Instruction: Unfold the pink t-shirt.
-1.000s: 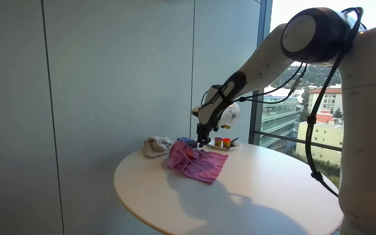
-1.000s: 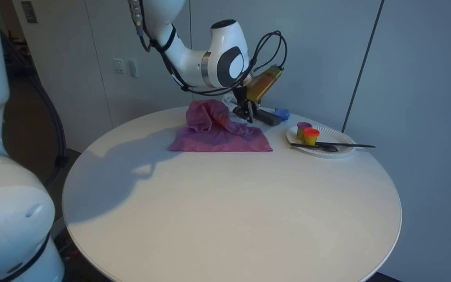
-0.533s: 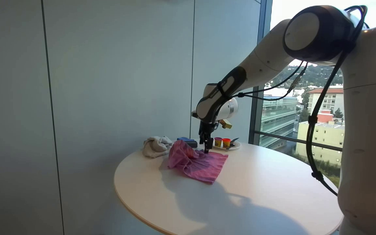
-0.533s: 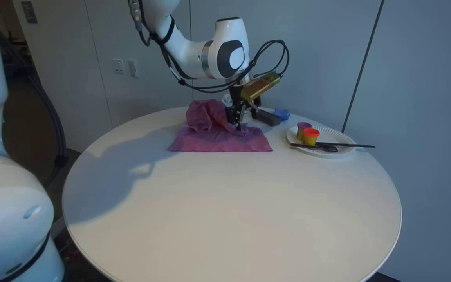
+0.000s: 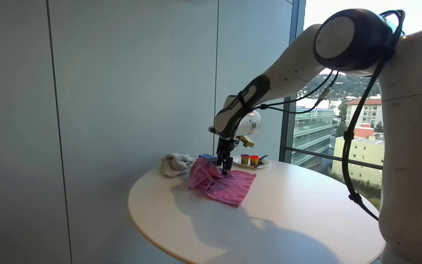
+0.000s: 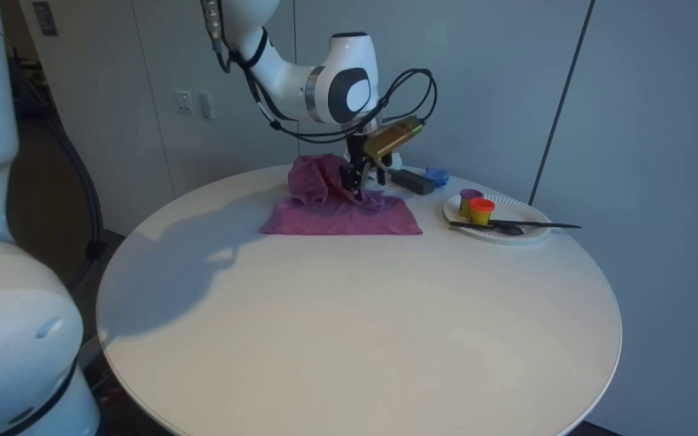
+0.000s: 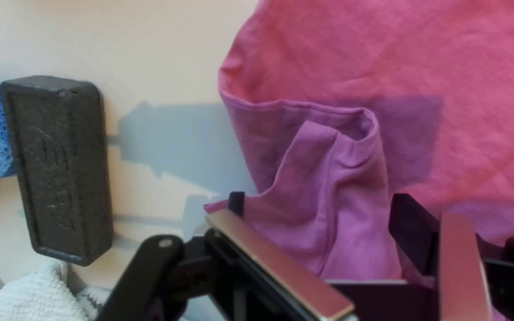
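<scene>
Your gripper [image 7: 317, 211] has its jaws wide apart, with a fold of the pink t-shirt [image 7: 359, 178] showing between them. The pink t-shirt lies partly bunched on the table [image 6: 355, 327], near a dark gray block [image 7: 60, 169].

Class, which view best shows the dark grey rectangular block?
Wrist view: the block appears large and whole, surface markings visible. Both exterior views show it smaller; in an exterior view, the black gripper partly hides it.
</scene>
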